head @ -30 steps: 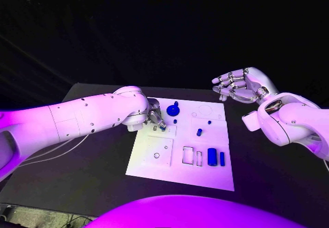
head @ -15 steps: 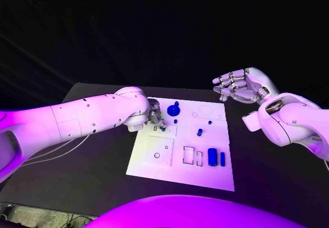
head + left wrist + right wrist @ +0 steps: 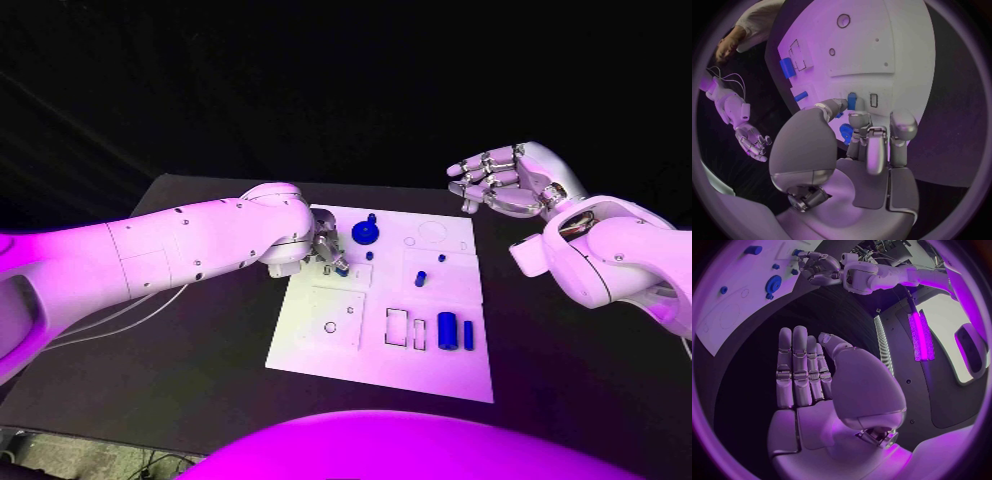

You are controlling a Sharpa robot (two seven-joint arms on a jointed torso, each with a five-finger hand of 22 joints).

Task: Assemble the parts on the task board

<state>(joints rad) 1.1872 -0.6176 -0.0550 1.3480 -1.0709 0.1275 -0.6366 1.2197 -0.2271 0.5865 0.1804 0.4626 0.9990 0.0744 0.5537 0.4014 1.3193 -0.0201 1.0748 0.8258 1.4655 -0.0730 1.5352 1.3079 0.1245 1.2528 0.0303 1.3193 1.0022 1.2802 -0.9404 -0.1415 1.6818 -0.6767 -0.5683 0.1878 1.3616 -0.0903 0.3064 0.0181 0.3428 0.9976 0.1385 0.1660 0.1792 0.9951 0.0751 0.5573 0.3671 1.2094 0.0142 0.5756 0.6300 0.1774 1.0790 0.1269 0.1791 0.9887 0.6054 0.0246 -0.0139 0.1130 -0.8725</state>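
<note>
Several small blue parts sit on the white task board (image 3: 378,330) at mid-table: a round gear-like disc (image 3: 365,233) near the far edge, a short peg (image 3: 420,279) mid-board, and two cylinders lying flat by the near right side, beside rectangular cut-outs. Left hand (image 3: 326,250) is down at the board's far left corner, fingers curled over a small blue part (image 3: 852,101); left wrist view shows fingertips (image 3: 858,119) close round it next to a small rectangular slot (image 3: 874,100), but whether it is actually pinched cannot be told. Head view partly hides that part behind the hand. Right hand (image 3: 498,180) is raised off the board's far right side, holding nothing; right wrist view shows its fingers straight and side by side. Black table (image 3: 173,340) surrounds the board.
</note>
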